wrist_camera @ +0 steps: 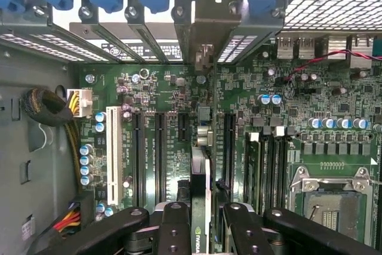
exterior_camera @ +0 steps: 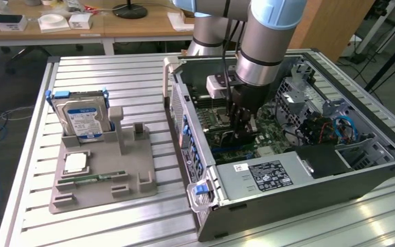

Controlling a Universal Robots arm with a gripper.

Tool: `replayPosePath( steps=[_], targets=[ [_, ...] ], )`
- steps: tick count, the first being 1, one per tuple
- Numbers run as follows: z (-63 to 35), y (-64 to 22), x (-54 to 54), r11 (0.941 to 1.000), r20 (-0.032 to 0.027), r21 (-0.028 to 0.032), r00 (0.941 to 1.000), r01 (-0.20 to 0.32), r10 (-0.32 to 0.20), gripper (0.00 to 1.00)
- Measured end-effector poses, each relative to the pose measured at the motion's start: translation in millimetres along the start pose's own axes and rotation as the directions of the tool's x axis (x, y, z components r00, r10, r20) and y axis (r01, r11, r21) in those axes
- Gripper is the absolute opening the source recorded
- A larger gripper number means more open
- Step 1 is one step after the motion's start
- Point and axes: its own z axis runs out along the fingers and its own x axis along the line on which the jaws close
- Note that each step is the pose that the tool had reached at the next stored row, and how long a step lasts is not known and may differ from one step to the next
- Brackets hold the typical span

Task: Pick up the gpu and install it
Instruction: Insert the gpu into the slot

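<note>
The gpu [wrist_camera: 201, 174] stands edge-on between my fingers [wrist_camera: 174, 225], its silver end bracket [wrist_camera: 206, 34] reaching up to the case's rear slot openings. My gripper [wrist_camera: 202, 210] is shut on the gpu, holding it down at the green motherboard [wrist_camera: 161, 88] among the black expansion slots [wrist_camera: 160, 147]. In the exterior view my gripper [exterior_camera: 242, 131] reaches straight down into the open computer case [exterior_camera: 362, 159], with the dark gpu [exterior_camera: 240, 138] low at the board beneath it.
A grey holder tray [exterior_camera: 142, 177] on the exterior view's left carries a silver hard drive [exterior_camera: 82, 122], a processor chip [exterior_camera: 76, 163] and a memory stick [exterior_camera: 91, 178]. The power supply [exterior_camera: 266, 177], drive cages [exterior_camera: 307, 98], blue cables [exterior_camera: 341, 126] and CPU socket [wrist_camera: 331, 198] crowd the case.
</note>
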Motion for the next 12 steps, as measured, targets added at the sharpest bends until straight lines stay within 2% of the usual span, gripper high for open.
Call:
replayPosePath(
  steps=[7,9,12],
  targets=[
    [-0.1,0.0,-0.2,1.0000,0.0015,0.0007,1.0000,0.000,0.000,0.26],
    [-1.2,-0.2,-0.5,1.0000,0.0040,0.0019,1.0000,0.000,0.000,0.26],
    [-2.7,0.0,-0.1,1.0000,0.0013,0.0004,1.0000,0.000,0.000,0.26]
  ],
)
